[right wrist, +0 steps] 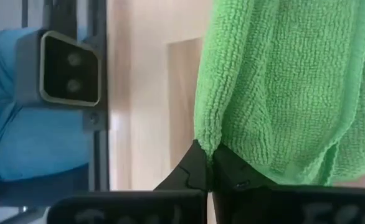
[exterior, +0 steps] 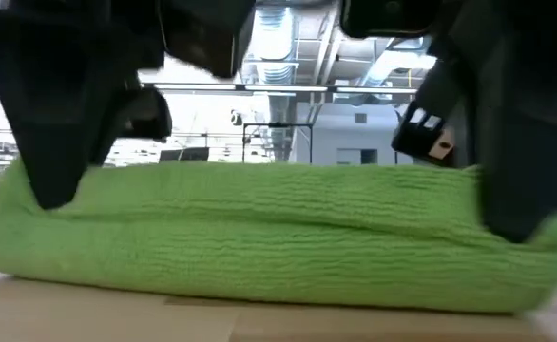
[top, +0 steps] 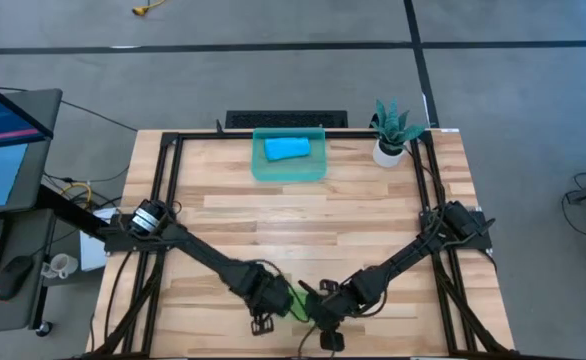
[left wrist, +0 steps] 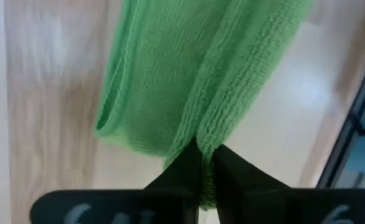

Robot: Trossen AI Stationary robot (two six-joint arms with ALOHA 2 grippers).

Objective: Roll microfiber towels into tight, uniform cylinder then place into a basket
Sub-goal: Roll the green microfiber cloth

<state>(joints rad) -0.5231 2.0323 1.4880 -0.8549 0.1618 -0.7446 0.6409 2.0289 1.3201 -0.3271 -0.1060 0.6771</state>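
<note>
Green towel: the lime-green microfiber towel (exterior: pixel 269 237) lay folded into a long, loose strip on the wooden table (top: pixel 303 225), close to the near edge and about midway along it, between the two arms.
Strip's shape: seen level across the table, it rested flat on the wood with lengthwise folds showing along its side; one end sagged a little lower than the other.
Left gripper: the left gripper (left wrist: pixel 201 163) was down at one end of the green strip, its fingers (left wrist: pixel 184 167) pinched together on a fold of the cloth with only a sliver of green between them.
Right gripper: the right gripper (right wrist: pixel 206 163) was at the other end of the same strip, fingers (right wrist: pixel 232 169) closed tight on the cloth's edge.
Arms: both dark arms reached in from the table's left and right edges and met low over the near edge.
Blue towel: the sky-blue microfiber towel (top: pixel 286 149) sat rolled inside the basket, lying lengthwise and taking up part of the floor.
Basket: the translucent teal basket (top: pixel 259 166) stood at the far edge of the table, near its middle, well apart from the green strip.
Plant: a small green plant in a white pot (top: pixel 389 150) stood just beside the basket, towards the far right corner.
Beyond the table: a keyboard (top: pixel 286 119) lay just past the far edge.
</note>
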